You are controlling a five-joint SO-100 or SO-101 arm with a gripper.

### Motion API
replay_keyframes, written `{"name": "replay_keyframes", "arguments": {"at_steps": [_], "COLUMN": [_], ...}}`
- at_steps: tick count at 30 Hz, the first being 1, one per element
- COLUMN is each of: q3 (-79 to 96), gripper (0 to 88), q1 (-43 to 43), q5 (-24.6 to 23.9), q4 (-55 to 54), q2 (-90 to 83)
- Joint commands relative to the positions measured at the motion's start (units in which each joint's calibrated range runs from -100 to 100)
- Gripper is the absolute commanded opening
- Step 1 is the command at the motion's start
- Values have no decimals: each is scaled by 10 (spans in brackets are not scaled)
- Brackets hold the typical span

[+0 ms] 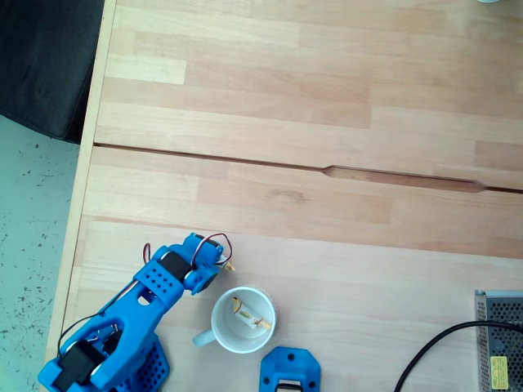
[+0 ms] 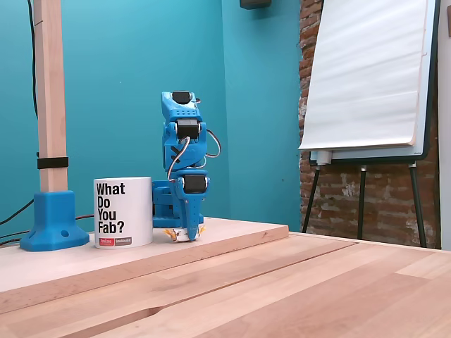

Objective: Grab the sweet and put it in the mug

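1. Table (image 1: pixel 327 106): a light wooden top of joined boards, with a long seam running across it in the top-down fixed view.
2. Arm (image 1: pixel 131 318): blue, standing near the table's lower left corner in the top-down fixed view; in the side fixed view it folds steeply downward just right of the mug.
3. Claw (image 2: pixel 184 236): lowered to the tabletop and pinching the sweet (image 2: pixel 176 234), whose yellow twisted ends stick out beside the blue fingers (image 2: pixel 189 215). In the top-down fixed view a yellow end (image 1: pixel 230 265) peeps out at the claw's tip.
4. Mug (image 1: pixel 243 319): white, upright, near the table's lower edge in the top-down fixed view, just right of the claw, handle pointing lower left. The side fixed view shows the print "What Do You Fab?" (image 2: pixel 113 208).
5. Second sweet (image 1: pixel 249 317): alike in wrapper, lying inside the mug on its bottom.
6. Blue base (image 2: pixel 53 222): left of the mug in the side fixed view, carrying a wooden post (image 2: pixel 49 98).
7. Metal box (image 1: pixel 500 339) with a black cable (image 1: pixel 433 351): at the table's lower right corner.
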Motion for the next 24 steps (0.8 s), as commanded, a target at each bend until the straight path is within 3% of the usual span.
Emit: {"name": "replay_keyframes", "arguments": {"at_steps": [1,11,24], "q3": [-23,-56,-184], "gripper": [0,0,0], "q1": [1,-1,1], "q5": [1,1,-5], "q4": [3,3,4], "q2": [-5,-24,-197]}}
